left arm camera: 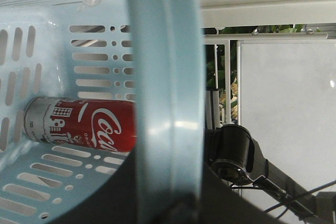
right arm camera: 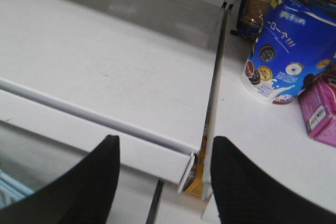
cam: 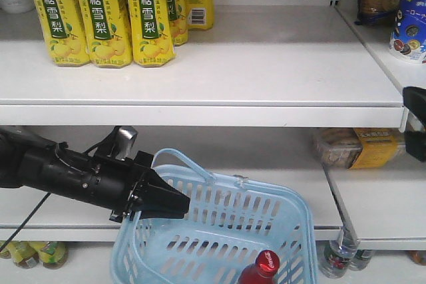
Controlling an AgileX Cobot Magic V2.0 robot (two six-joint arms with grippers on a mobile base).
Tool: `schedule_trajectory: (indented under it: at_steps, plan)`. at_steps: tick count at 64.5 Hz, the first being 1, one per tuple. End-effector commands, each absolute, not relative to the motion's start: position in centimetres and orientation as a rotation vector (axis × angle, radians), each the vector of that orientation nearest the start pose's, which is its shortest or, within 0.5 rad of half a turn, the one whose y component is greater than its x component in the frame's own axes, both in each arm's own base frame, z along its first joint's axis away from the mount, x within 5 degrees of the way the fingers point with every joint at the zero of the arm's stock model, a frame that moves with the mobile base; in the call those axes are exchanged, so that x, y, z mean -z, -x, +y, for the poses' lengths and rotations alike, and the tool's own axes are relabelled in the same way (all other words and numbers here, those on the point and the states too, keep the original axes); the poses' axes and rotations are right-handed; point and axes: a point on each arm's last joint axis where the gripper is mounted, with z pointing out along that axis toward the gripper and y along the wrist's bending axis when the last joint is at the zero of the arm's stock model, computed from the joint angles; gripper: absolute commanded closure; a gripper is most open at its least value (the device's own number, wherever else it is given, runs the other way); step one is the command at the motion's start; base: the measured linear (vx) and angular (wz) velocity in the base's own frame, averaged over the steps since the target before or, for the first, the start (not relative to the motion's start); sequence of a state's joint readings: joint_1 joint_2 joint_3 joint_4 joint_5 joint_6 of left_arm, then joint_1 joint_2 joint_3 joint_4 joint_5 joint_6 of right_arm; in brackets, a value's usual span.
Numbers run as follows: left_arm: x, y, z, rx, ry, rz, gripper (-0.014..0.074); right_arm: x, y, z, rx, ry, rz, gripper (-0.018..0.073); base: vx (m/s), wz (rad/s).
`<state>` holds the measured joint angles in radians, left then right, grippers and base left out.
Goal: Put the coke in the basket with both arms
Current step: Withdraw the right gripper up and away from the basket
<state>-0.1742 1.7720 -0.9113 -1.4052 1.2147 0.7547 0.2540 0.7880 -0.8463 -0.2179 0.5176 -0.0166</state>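
Observation:
The light blue basket hangs in front of the lower shelf. My left gripper is shut on its left rim, beside the loop handle. In the left wrist view the rim band runs straight down between the dark jaws of the left gripper. The red coke is inside the basket at the front, cap up. Its white script logo shows inside the basket as the coke rests on the slotted floor. My right gripper is open and empty over the shelf edge, and it shows as a black shape at the far right.
Yellow pear-drink bottles stand on the upper shelf. A blue biscuit cup and a pink box sit right of the shelf divider. Biscuit packs lie on the lower shelf. Bottles stand below.

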Motion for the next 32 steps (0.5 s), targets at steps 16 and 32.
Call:
schedule_trajectory:
  at_steps: [16,32]
  plan:
    - [-22.5,-28.9,-13.7,1.825,-0.047,2.423,0.0602,-33.6,-8.0,1.4,-0.028,0.282,1.756,0.0181,0.0,0.0]
    - [-22.5,-28.9,-13.7,1.825,-0.047,2.423,0.0602,-29.2,-3.8,0.5,-0.087,0.239,1.652,0.0181,0.0,0.0]
